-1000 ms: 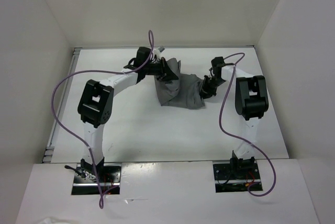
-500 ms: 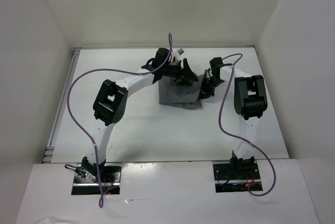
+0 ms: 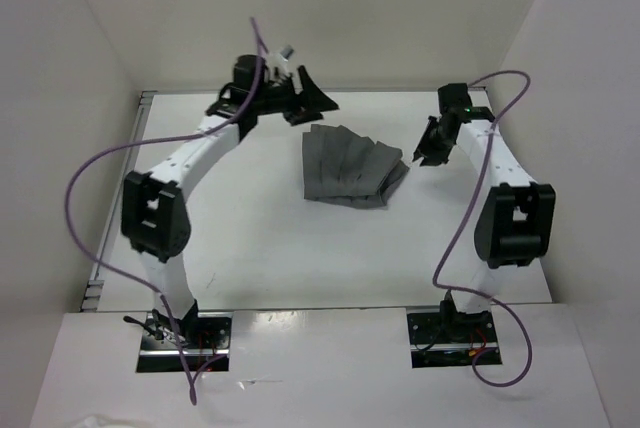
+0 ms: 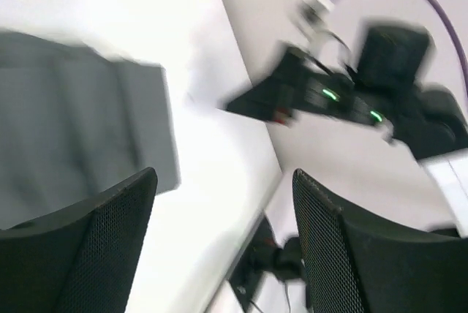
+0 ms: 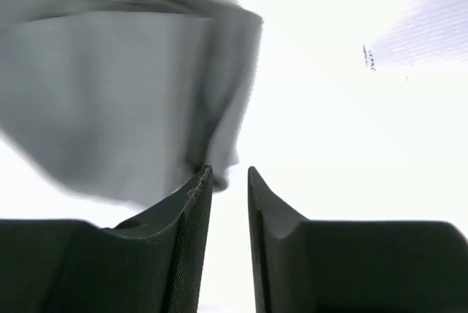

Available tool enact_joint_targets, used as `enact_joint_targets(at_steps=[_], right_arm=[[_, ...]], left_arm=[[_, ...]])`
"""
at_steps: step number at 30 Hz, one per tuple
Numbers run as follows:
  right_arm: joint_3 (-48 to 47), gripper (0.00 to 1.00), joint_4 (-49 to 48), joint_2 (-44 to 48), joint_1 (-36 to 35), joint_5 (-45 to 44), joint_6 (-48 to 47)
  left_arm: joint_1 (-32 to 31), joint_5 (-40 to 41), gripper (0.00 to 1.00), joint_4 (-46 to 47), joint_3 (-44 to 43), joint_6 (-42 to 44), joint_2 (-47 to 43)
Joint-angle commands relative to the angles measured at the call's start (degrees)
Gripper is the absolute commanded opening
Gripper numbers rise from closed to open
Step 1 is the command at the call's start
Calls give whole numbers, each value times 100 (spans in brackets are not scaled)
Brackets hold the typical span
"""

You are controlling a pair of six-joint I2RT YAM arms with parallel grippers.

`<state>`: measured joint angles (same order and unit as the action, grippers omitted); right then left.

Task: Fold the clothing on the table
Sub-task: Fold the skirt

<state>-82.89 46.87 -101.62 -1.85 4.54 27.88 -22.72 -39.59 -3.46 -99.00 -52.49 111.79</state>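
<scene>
Landmark: grey garment. It is folded into a rough rectangle, with the layers fanned a little along its right edge, and lies flat on the table.

Nearest the camera, well short of the garment, are the two arm mounts: left base to the garment's near-left, right base to its near-right. A purple cable loops wide off the left arm, far left of the garment. A second purple cable hangs along the right arm, right of the garment.

The right gripper is just off the garment's right edge, about level with its far half and not touching the cloth. The right wrist view is blurred, but its fingers stand a narrow slit apart with nothing between them. The garment's edge and a drooping corner lie ahead of the tips.

The left gripper is past the garment's far-left corner, clear of the cloth. The left wrist view is also blurred; its fingers are spread wide and hold nothing. There the garment shows at the left behind the left finger, and the right arm's wrist, with green lights, is beyond the garment's edge.

Farthest is the white back wall behind the garment. The garment sits closer to it than to the bases.
</scene>
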Motion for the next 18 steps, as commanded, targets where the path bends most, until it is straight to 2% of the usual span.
enact_joint_targets(at_steps=[1,4,6,9,12,18], right_arm=[[-218,32,323,696,-219,-237,200],[-631,33,68,530,-544,588,200],[-833,32,-143,197,-659,907,288],[-834,26,-608,-260,-712,1628,403],[-720,23,-925,-612,-712,2077,516],[114,22,-1030,-815,-712,1858,701]], left_arm=[[355,784,82,-197,757,739,-1086],[601,1049,82,-470,1654,1125,-1465],[716,954,83,-471,2372,1336,-1746],[787,1041,84,-471,3199,1504,-2194],[839,1041,84,-471,3571,1505,-2415],[892,971,84,-585,3826,1672,-2671]])
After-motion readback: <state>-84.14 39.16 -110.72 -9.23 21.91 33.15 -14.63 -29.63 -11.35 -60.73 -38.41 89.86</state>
